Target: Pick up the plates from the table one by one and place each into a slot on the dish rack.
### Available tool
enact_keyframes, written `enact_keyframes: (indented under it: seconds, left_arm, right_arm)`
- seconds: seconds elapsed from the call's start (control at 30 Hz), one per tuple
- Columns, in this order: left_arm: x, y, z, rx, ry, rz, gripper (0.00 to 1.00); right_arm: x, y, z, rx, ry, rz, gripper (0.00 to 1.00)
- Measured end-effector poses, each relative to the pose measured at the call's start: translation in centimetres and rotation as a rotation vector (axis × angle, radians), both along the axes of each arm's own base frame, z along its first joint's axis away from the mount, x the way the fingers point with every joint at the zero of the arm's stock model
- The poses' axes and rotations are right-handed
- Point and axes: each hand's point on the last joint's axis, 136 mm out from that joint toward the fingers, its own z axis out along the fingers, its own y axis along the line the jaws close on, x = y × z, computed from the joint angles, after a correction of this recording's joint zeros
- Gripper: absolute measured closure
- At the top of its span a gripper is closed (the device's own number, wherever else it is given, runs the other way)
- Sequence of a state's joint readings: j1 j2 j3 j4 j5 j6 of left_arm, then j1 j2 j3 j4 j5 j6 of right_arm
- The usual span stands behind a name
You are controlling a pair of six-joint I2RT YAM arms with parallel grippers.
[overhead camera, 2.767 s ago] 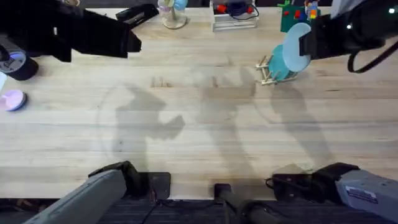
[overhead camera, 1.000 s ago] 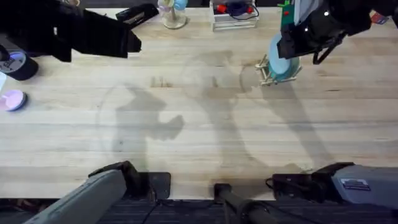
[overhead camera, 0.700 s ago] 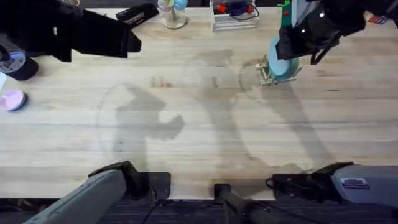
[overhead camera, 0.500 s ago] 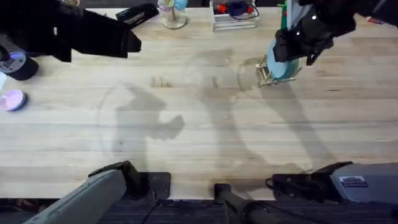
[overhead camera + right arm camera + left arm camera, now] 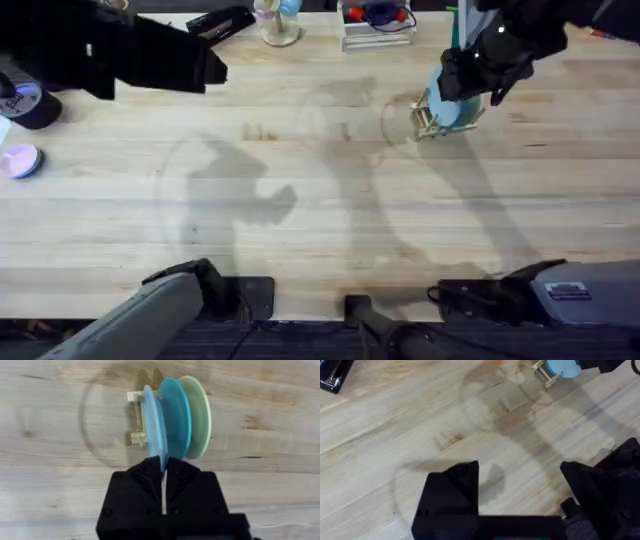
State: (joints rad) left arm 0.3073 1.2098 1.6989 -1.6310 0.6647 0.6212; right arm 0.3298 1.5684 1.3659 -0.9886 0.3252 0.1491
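Near edge of surface (image 5: 320,230): bare planks, both arm bases; no plates left lying flat.

Left end effector (image 5: 520,495): hovers over the far-left part of the surface, fingers apart, nothing held. No change vs. earlier frames.

Right end effector (image 5: 163,472): clamped on rim of light blue plate (image 5: 151,425), at the far-right area of the surface. Approx. 3 s ago this plate was held above the dish rack (image 5: 430,112) w/ its face toward the camera; it has since been turned edge-on and lowered. It now stands upright at the left end of the rack, beside the teal plate (image 5: 175,415), w/ the pale yellow plate (image 5: 199,415) behind.

Status: plate appears to sit in a slot, but full seating betw. pegs cannot be confirmed. Likely the last placement; release and retract outstanding.
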Motion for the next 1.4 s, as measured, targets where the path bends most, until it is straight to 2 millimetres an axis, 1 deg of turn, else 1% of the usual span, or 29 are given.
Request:
enact_keyframes:
  seconds: [0.13,0.23,0.4,0.6,0.67,0.7,0.73,0.83,0.87,0.93,1.03,1.07,1.13,1.23,1.4]
  left_arm:
    - [0.0,0.0,0.0,0.000,0.000,0.000,0.007]
    - [0.0,0.0,0.0,0.000,0.000,0.000,0.006]
    - [0.0,0.0,0.0,0.000,0.000,0.000,0.007]
    - [0.0,0.0,0.0,0.000,0.000,0.000,0.008]
    - [0.0,0.0,0.0,0.000,0.001,0.000,0.008]
    - [0.0,0.0,0.0,0.000,0.002,0.000,0.007]
    - [-0.1,0.0,0.0,-0.001,0.005,0.000,0.007]
    - [-0.3,-0.1,-0.1,-0.004,0.015,0.000,0.008]
    - [-0.3,-0.1,-0.2,-0.004,0.018,0.001,0.007]
    - [-0.4,-0.1,-0.2,-0.004,0.022,0.001,0.008]
    - [-0.5,-0.1,-0.2,-0.005,0.025,0.001,0.008]
    - [-0.5,-0.1,-0.2,-0.006,0.026,0.001,0.007]
    - [-0.5,-0.1,-0.3,-0.006,0.026,0.001,0.007]
    - [-0.5,-0.1,-0.2,-0.006,0.026,0.001,0.007]
    - [-0.5,-0.1,-0.2,-0.006,0.025,0.001,0.007]
  right_arm:
    - [0.0,0.0,0.0,0.000,-0.001,0.000,0.869]
    - [0.0,0.0,0.0,0.000,-0.001,0.000,0.824]
    - [0.0,0.0,0.0,0.000,-0.001,0.000,0.858]
    - [-0.2,-0.1,0.1,-0.004,0.005,0.007,0.866]
    - [-0.3,-0.1,0.9,-0.002,-0.005,0.011,0.859]
    - [-0.4,-0.2,1.6,0.002,-0.018,0.013,0.842]
    - [-0.6,-0.2,2.5,0.007,-0.036,0.015,0.814]
    - [-1.3,-0.5,5.7,0.026,-0.104,0.024,0.658]
    - [-1.7,-0.6,6.7,0.032,-0.126,0.026,0.584]
    - [-2.7,-0.9,8.6,0.041,-0.166,0.036,0.404]
    - [-4.8,-1.7,10.3,0.044,-0.185,0.042,0.190]
    - [-5.5,-1.9,10.6,0.044,-0.188,0.043,0.141]
    - [-6.5,-2.2,11.3,0.047,-0.199,0.045,0.076]
    - [-7.8,-2.7,12.2,0.053,-0.218,0.046,0.017]
    - [-10.5,-3.6,13.3,0.059,-0.238,0.046,0.008]
